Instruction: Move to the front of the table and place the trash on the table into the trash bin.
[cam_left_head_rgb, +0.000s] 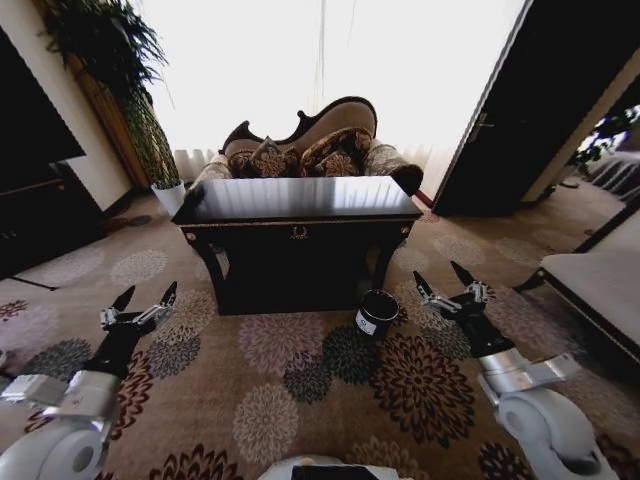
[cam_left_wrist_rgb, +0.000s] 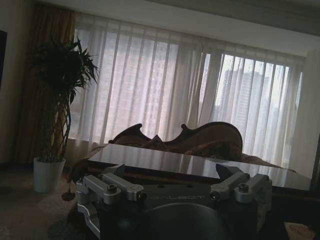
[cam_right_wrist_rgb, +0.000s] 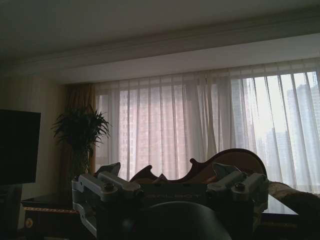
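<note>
All views facing the table

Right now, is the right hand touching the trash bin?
Apart. The head view shows carpet between the open right hand and the trash bin, which stands on the floor.

Trash on glaring table indiscernible

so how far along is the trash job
Early. The robot faces the table from a distance. Both end effectors, left and right, hang open and empty. No trash is discernible on the glossy top; the trash bin waits beside the table.
</note>
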